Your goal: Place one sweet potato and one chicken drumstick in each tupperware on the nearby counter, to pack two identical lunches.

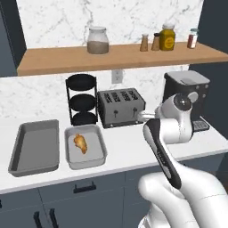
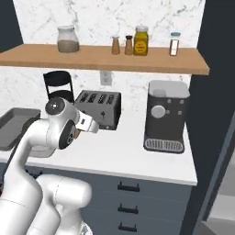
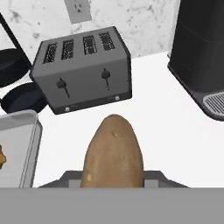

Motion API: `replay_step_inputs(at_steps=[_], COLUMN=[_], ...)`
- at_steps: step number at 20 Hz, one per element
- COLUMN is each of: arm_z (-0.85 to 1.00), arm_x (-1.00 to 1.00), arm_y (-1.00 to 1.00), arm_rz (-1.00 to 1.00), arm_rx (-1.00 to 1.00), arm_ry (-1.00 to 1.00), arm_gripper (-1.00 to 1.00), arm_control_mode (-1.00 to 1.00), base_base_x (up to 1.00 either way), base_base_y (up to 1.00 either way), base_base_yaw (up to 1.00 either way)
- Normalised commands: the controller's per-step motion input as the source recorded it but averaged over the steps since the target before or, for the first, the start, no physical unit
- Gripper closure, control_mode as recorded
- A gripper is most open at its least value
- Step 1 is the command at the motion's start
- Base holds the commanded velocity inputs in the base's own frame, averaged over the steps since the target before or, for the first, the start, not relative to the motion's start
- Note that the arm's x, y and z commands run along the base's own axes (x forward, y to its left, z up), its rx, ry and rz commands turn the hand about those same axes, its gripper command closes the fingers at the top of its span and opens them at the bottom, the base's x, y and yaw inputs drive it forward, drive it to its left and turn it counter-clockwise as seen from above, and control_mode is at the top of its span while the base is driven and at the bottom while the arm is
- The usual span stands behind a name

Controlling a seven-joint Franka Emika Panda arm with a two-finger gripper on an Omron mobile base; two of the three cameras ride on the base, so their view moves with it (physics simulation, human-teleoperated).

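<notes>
Looking from the left base view, the white arm reaches over the white worktop (image 1: 129, 147) in front of a four-slot toaster (image 1: 121, 107). Two grey tupperware trays sit side by side at the left: the darker tray (image 1: 34, 147) looks bare, and the lighter tray (image 1: 85, 146) holds one chicken drumstick (image 1: 80, 143).

From the right base view, the arm's wrist hides most of the load; a sliver of brown shows beside the wrist, in front of the toaster, with a coffee machine (image 2: 166, 115) to the right.

In the hand view, the fingers are clamped on a sweet potato (image 3: 113, 154), which juts out between them above bare worktop, near the lighter tray's rim.

The tuber is smooth and tapered, so a quick swing towards the trays may let it slip. Releasing too early would likely drop it on the worktop; passing low could clip the rim or the toaster.
</notes>
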Motion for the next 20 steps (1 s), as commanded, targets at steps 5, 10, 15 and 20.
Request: replay_step_inputs(at_steps=[5,10,15,20], arm_z=[0.0,0.0,-0.61,-0.54], arm_x=[0.0,0.0,0.33,0.2], arm_y=[0.0,0.0,0.31,-0.12], arm_rz=[0.0,0.0,-0.02,0.04], arm_rx=[0.0,0.0,-0.08,0.0], arm_ry=[0.0,0.0,0.19,0.23], arm_gripper=[1.0,1.0,1.0,1.0], arm_control_mode=[1.0,1.0,-1.0,-1.0], base_base_x=[0.56,0.45,0.0,0.0], base_base_y=[1.0,1.0,0.0,0.0], base_base_yaw=[-0.04,-0.07,0.0,0.0])
